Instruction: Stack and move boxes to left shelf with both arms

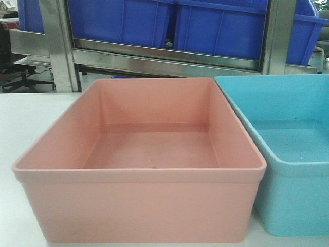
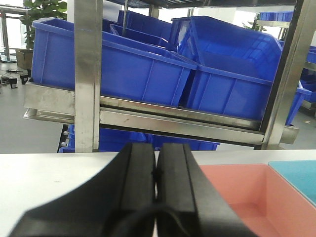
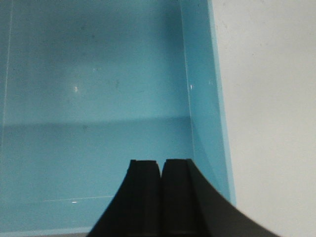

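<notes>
Pink box [image 1: 139, 175]: smooth matte plastic, rectangular, rolled rim, standing on the white table [image 1: 31, 123] ahead and right of the left pincer [image 2: 156, 153]. Blue box [image 1: 295, 154]: same form, glossier floor, just beside the pink one, directly under the right pincer [image 3: 161, 165]. Both pincers clenched, black pads together, gripping nothing. Beyond the left pincer: steel rack [image 2: 88, 74] carrying ribbed dark blue bins [image 2: 123, 69].
</notes>
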You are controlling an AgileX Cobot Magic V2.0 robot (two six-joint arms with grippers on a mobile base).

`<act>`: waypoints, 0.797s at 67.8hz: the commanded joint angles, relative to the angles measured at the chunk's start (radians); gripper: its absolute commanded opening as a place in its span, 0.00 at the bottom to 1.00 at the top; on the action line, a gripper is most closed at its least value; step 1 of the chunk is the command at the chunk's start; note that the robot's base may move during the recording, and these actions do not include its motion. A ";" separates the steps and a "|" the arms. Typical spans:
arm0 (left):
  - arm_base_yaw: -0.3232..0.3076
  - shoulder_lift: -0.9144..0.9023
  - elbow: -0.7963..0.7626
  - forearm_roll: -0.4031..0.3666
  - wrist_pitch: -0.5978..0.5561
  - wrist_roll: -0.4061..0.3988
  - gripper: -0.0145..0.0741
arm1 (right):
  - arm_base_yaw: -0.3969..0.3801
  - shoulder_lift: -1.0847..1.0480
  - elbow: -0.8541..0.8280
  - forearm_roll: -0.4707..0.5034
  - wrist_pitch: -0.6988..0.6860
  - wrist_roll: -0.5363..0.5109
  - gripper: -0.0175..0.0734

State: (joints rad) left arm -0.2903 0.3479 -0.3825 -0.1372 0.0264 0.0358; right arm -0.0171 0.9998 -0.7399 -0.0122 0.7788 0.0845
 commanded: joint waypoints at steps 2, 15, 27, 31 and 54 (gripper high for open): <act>0.003 0.003 -0.026 -0.001 -0.083 0.004 0.15 | -0.003 0.081 -0.117 -0.001 0.019 -0.023 0.33; 0.003 0.003 -0.026 -0.001 -0.083 0.004 0.15 | -0.037 0.245 -0.277 -0.001 0.047 -0.091 0.70; 0.003 0.003 -0.026 -0.001 -0.083 0.004 0.15 | -0.117 0.403 -0.436 0.024 0.142 -0.160 0.74; 0.003 0.003 -0.026 -0.001 -0.083 0.004 0.15 | -0.140 0.466 -0.494 0.044 0.161 -0.201 0.74; 0.003 0.003 -0.026 -0.003 -0.083 0.004 0.15 | -0.182 0.691 -0.600 0.114 0.190 -0.312 0.74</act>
State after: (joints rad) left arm -0.2886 0.3479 -0.3825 -0.1372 0.0264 0.0358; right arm -0.1978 1.7018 -1.3045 0.0807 0.9937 -0.1967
